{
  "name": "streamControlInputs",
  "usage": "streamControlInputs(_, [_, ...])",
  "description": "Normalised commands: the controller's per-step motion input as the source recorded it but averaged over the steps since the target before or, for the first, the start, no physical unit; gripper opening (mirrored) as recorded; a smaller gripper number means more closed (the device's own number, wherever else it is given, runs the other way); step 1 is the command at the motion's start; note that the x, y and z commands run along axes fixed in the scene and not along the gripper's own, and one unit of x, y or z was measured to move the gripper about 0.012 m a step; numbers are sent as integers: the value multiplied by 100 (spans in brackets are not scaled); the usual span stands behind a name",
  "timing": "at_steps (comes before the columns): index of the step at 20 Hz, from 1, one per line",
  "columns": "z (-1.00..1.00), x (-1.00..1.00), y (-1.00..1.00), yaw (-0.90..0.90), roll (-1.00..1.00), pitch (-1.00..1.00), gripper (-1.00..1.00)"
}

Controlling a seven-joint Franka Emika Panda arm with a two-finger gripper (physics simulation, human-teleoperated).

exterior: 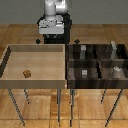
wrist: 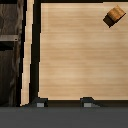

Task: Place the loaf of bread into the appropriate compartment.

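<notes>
The loaf of bread (exterior: pixel 26 73) is a tiny tan-brown lump lying in the light wooden tray (exterior: pixel 10 62), toward the tray's near corner at the exterior view's left. It also shows in the wrist view (wrist: pixel 114 15). My gripper (exterior: pixel 50 31) hangs high over the tray's far edge, well away from the loaf. In the wrist view the gripper (wrist: pixel 64 102) has its two fingertips (wrist: pixel 41 103) apart with nothing between them. The cell with the small low grey cube (exterior: pixel 85 72) is the near cell of the dark striped bin (exterior: pixel 95 61), next to the tray.
Tall grey blocks stand in the bin's two far cells (exterior: pixel 82 51) (exterior: pixel 114 50). A white roundish piece (exterior: pixel 116 70) lies in the near cell at the exterior view's right. The bin's wall shows in the wrist view (wrist: pixel 10 50). Both containers stand on thin legs.
</notes>
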Motion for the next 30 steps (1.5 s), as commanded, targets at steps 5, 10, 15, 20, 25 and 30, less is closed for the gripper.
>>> streamControlInputs(5, [0,0,0,0,0,0,100])
streamControlInputs(10, [0,0,-60,0,0,0,100])
streamControlInputs(15, [0,0,-100,0,0,0,100])
streamControlInputs(20, [0,0,-100,0,0,0,100])
streamControlInputs(25, [0,10,-60,0,0,0,100])
streamControlInputs(30, [0,100,0,0,0,0,100])
